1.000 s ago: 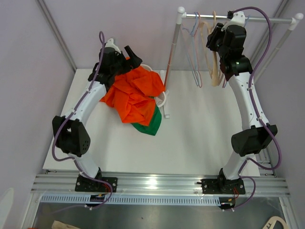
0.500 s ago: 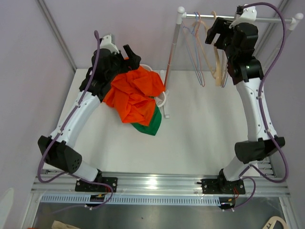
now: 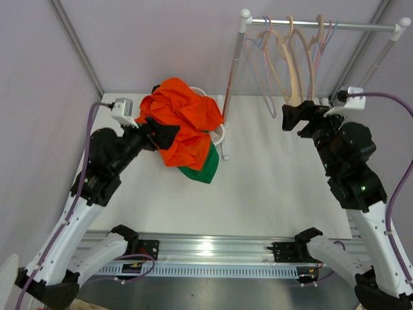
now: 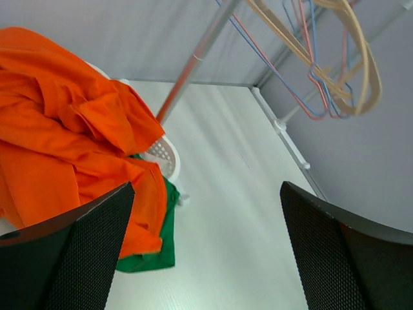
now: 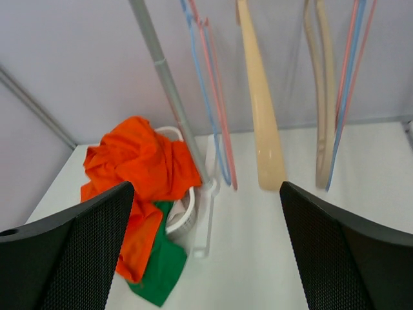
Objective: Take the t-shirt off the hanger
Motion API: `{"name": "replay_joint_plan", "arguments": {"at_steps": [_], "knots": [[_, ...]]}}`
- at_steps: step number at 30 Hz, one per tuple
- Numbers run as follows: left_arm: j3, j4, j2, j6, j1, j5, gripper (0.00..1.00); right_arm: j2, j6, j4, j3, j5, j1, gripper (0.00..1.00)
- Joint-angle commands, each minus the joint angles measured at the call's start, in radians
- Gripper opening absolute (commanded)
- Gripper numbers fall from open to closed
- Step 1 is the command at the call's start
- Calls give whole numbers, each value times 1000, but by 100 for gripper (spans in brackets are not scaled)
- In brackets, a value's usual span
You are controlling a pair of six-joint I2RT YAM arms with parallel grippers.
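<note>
1. My left pincer [image 4: 206, 187] stands apart, holding nothing, beside the orange t-shirt [image 3: 184, 119].
2. The t-shirt lies crumpled at the counter's [image 3: 271, 187] far left.
3. My right pincer [image 5: 206, 187] stands apart near the hangers [image 3: 290, 64].

The t-shirt [image 3: 184, 123] was seen in bright orange, with a green cloth [image 3: 201, 171] showing beneath it. The table [image 3: 271, 187] was white, as was the perforated basket [image 4: 161, 155]. On the grey metal rail [image 3: 348, 26], cream hangers [image 5: 261, 116] were hung among thin blue and pink wire hangers [image 5: 219, 129]. The left gripper [image 4: 206, 187] and right gripper [image 5: 205, 187] were faced in black with a fine mesh pattern.
</note>
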Motion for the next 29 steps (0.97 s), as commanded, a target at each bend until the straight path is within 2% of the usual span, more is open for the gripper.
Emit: {"name": "replay_joint_plan", "arguments": {"at_steps": [1,5,7,8,13,16,29], "knots": [[-101,-19,-96,-28,-37,43,100,-70,94,-32,-125,9,50,99],[-259,-42,-213,-34,-48,43,99,-211,143,-25,-387,-31,96,99],[-343,-15,-286,-46,-49,66,99,-287,176,-28,-461,-48,110,99],[-421,-7,-309,-52,-49,75,100,-310,180,-25,-531,-69,112,99],[-538,5,-434,-59,-49,81,99,-432,184,52,-706,-231,119,100],[-577,25,-457,-46,-49,98,100,-507,171,103,-782,-263,119,100],[-612,41,-411,-33,-49,127,100,-472,144,117,-814,-261,119,100]]}}
